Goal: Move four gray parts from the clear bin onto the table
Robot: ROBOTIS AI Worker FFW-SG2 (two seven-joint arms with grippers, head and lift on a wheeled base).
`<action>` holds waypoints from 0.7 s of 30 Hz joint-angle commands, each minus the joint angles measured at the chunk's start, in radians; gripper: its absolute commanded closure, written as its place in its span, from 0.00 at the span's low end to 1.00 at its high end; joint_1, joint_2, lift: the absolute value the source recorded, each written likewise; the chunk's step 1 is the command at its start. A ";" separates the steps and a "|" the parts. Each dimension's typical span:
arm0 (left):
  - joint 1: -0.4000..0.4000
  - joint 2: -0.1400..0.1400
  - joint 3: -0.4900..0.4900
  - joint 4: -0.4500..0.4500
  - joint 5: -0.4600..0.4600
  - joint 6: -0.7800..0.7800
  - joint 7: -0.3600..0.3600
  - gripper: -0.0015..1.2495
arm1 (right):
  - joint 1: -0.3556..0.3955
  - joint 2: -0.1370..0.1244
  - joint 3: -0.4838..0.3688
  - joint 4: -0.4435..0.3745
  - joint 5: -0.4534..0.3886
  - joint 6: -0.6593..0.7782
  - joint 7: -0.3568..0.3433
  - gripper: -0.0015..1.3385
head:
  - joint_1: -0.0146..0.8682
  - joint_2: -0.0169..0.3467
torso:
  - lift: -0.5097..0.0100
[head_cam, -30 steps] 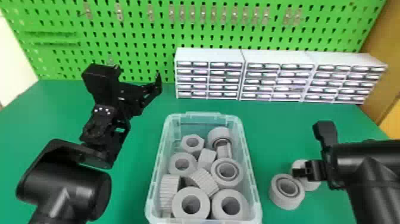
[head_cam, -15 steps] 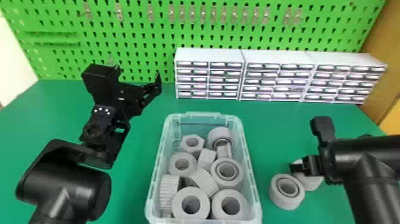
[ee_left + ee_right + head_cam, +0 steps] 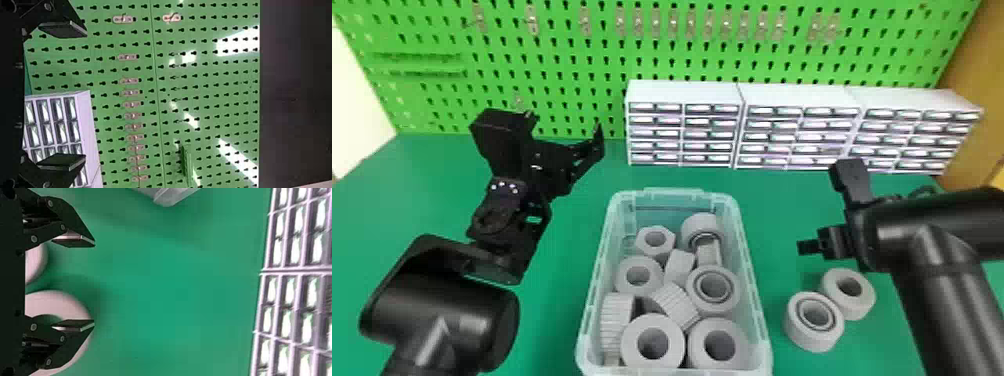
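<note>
Gray parts now number two on the green table [image 3: 792,210], and our right gripper [image 3: 93,283] has just come away from the farther one, the far ring [image 3: 853,311]. Half a second ago it covered part of that ring in the head view; now it sits beyond it, toward the drawer cabinets [image 3: 797,95], and the ring keeps its place. Its fingers are spread with nothing between them, so we take this as a finished release. The near ring [image 3: 807,337] lies close by (whether the pair touch, we can't tell).

For the task, that puts us at about halfway, by our reckoning: two out, two to go. The rest are jumbled in the clear bin [image 3: 673,192], between our arms. Our left gripper [image 3: 74,95] waits near the pegboard [image 3: 203,66], its fingers apart and empty.

Next we should bring the right gripper back over the bin; the stepped ring [image 3: 713,304] by its right wall looks like a fair pick. Its neighbors crowd it, though, so a finger could snag one, or catch the wall, on the way down.
</note>
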 commanded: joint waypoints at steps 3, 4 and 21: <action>-0.002 0.000 -0.003 0.003 -0.001 0.000 0.000 0.13 | -0.059 0.005 0.080 0.000 -0.011 -0.010 0.000 0.40 | 0.78 0.14 | 0.89; -0.002 0.000 -0.003 0.003 -0.001 0.000 0.000 0.13 | -0.065 0.007 0.091 0.000 -0.014 -0.011 0.000 0.40 | 0.78 0.14 | 0.89; 0.003 0.000 0.009 0.003 -0.005 0.000 0.001 0.13 | -0.134 0.026 0.298 0.000 -0.095 -0.022 0.000 0.40 | 0.78 0.14 | 0.89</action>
